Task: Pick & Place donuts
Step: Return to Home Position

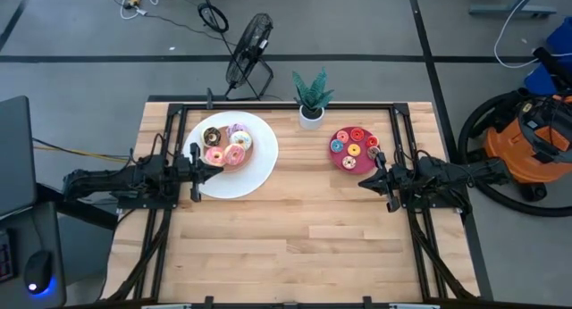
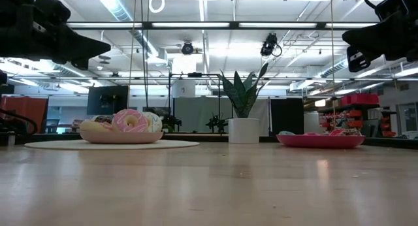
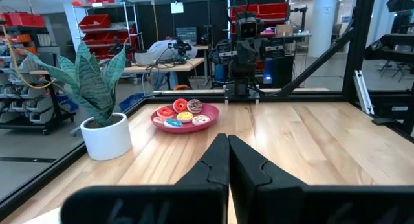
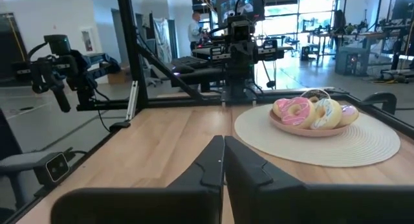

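Observation:
Several larger frosted donuts [image 1: 228, 146], pink, white and chocolate, lie piled in a small shallow dish [image 2: 121, 137] on the big white plate [image 1: 259, 171] at the far left. Several tiny donuts [image 3: 184, 112] lie in the magenta dish [image 1: 340, 162] at the far right. My left gripper [image 1: 219, 163] hovers level over the white plate's left edge, shut, holding nothing. My right gripper [image 1: 362, 181] hovers level just near of the magenta dish, shut and holding nothing. The right wrist view shows the larger donuts [image 4: 310, 112] on their plate [image 4: 362, 149].
A potted plant [image 1: 312, 99] in a white pot stands at the table's far edge between the two dishes. A black fan [image 1: 248, 54] stands on the floor behind the table. The bare wooden tabletop [image 1: 295, 238] stretches across the middle and near side.

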